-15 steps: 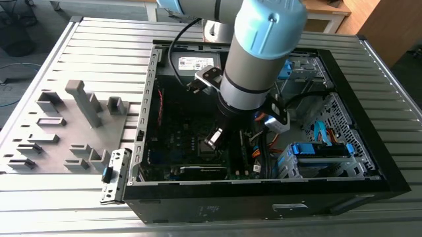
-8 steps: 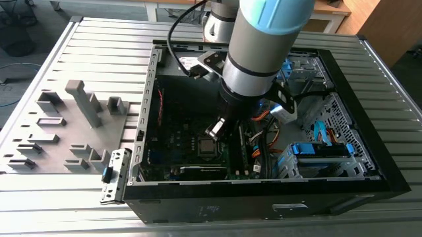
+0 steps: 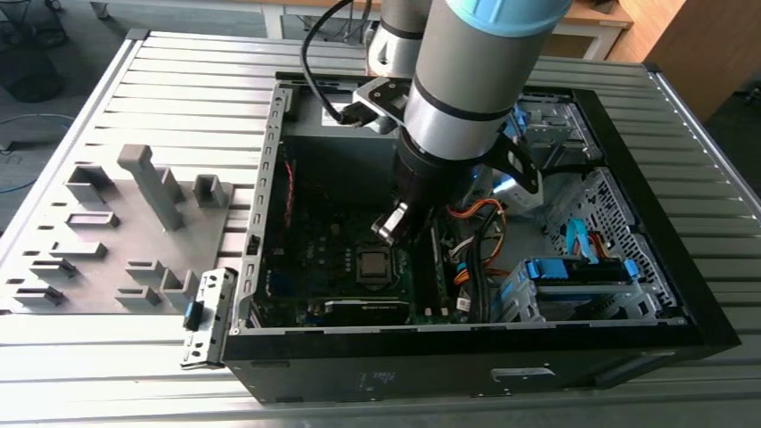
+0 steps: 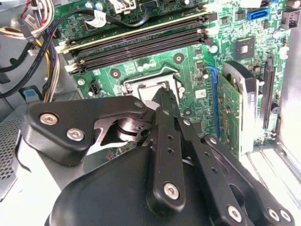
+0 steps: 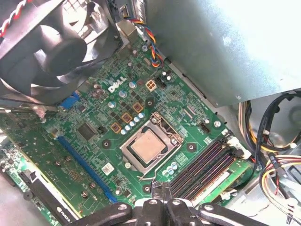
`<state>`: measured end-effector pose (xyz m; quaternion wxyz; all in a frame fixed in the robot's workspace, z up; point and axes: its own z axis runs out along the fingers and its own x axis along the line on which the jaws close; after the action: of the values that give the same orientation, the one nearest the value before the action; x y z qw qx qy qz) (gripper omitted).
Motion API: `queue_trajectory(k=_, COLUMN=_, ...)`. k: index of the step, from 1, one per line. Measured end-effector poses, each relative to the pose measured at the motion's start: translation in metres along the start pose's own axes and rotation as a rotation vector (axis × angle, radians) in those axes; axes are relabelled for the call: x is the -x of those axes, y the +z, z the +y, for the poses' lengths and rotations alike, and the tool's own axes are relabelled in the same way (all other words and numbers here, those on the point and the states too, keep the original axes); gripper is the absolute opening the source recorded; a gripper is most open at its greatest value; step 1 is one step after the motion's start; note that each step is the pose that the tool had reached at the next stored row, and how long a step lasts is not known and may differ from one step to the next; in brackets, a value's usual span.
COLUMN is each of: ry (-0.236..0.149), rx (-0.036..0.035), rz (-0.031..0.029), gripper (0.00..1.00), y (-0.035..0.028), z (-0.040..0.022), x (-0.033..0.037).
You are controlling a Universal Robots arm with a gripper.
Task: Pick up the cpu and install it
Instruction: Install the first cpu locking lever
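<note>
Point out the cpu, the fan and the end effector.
cpu (image 5: 146, 146), first wrist view, middle of its pale metal face.
fan (image 5: 56, 44), first wrist view, on its black hub.
end effector (image 5: 161, 194), first wrist view, between its fingertips.

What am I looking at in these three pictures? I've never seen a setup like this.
A robot arm reaches into an open computer case lying on a ribbed metal table. The exterior view watches from off the arm; both wrist views ride on it, looking down at the green motherboard. The cpu, a small silvery square, already sits in its socket frame. The black gripper hovers just above, fingers together, holding nothing. Grey fixture blocks stand beside the case.
</note>
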<state>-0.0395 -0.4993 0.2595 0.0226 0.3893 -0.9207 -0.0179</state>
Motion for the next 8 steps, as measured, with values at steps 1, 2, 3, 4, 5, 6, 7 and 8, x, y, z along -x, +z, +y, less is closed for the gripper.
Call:
queue_trajectory(k=1, ry=0.000, rx=-0.0001, rz=0.0001, gripper=0.10, y=0.0000, z=0.0004, x=-0.0004)
queue_trajectory(k=2, ry=0.000, rx=-0.0008, rz=-0.0002, gripper=0.10, y=0.0001, z=0.0021, x=-0.0020)
queue_trajectory(k=3, ry=0.000, rx=-0.0021, rz=-0.0014, gripper=0.10, y=0.0004, z=0.0050, x=-0.0048)
queue_trajectory(k=4, ry=0.000, rx=-0.0037, rz=-0.0031, gripper=0.10, y=0.0007, z=0.0082, x=-0.0079)
queue_trajectory(k=5, ry=0.000, rx=-0.0053, rz=-0.0049, gripper=0.10, y=0.0012, z=0.0115, x=-0.0110)
queue_trajectory(k=6, ry=0.000, rx=-0.0071, rz=-0.0066, gripper=0.10, y=0.0015, z=0.0148, x=-0.0140)
queue_trajectory(k=7, ry=0.000, rx=-0.0089, rz=-0.0085, gripper=0.10, y=0.0018, z=0.0178, x=-0.0168)
queue_trajectory(k=8, ry=0.000, rx=-0.0107, rz=-0.0102, gripper=0.10, y=0.0021, z=0.0207, x=-0.0194)
